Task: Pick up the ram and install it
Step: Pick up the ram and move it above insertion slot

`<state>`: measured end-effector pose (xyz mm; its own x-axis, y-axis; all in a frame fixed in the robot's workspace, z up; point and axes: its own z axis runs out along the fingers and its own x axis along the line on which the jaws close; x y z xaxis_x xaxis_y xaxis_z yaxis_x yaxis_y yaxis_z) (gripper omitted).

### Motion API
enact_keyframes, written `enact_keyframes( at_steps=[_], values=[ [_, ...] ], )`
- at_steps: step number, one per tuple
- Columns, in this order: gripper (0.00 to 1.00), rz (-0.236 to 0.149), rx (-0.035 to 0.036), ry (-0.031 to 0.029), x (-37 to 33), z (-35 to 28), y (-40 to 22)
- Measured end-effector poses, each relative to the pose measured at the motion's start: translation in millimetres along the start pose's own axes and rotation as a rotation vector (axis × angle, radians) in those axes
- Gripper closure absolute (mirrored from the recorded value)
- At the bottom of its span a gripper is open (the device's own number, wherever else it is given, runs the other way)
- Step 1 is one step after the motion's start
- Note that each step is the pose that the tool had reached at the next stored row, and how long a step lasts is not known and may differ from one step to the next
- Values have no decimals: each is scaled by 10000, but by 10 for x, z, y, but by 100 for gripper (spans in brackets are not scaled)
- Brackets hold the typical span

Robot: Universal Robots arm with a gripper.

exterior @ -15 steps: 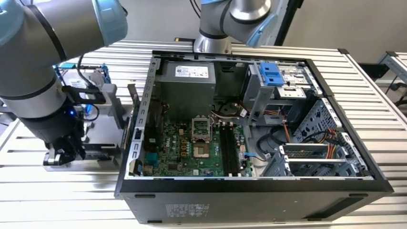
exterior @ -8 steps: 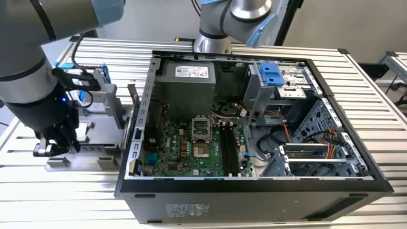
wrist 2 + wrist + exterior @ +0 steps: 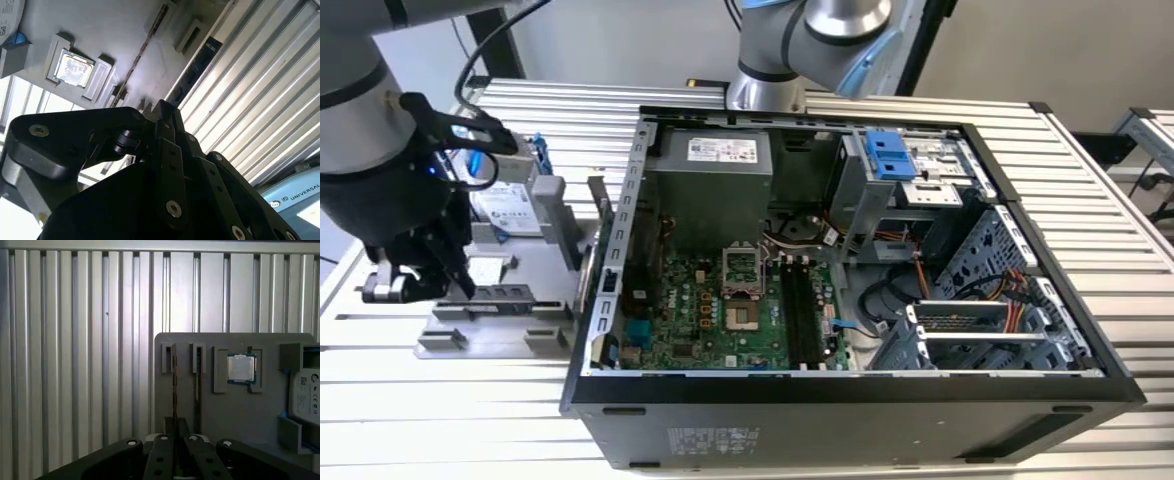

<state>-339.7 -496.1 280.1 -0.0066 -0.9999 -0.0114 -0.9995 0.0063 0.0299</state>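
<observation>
The ram (image 3: 174, 385) is a thin dark stick seen edge-on, lifted out of its slot in the grey fixture (image 3: 235, 415). In the exterior view the ram (image 3: 503, 293) hangs from my gripper above the fixture. My gripper (image 3: 176, 427) holds one end of that stick with its fingers drawn close together. In the exterior view the gripper (image 3: 454, 288) is at the left, outside the computer case. The second wrist view shows the gripper (image 3: 162, 112) in line with the ram (image 3: 142, 52). The long black memory slots (image 3: 803, 310) lie on the green motherboard.
A second thin stick (image 3: 198, 380) stands in the neighbouring slot. A processor chip (image 3: 241, 368) and a silver hard drive (image 3: 305, 400) sit further along the fixture. The open computer case (image 3: 854, 385) takes up the middle of the ribbed metal table (image 3: 1121, 200).
</observation>
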Motion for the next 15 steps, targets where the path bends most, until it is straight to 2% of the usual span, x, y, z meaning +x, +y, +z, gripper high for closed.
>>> enact_keyframes(
  at_steps=[15],
  values=[
    [100,4,0,0,-8,-682,21]
  ],
)
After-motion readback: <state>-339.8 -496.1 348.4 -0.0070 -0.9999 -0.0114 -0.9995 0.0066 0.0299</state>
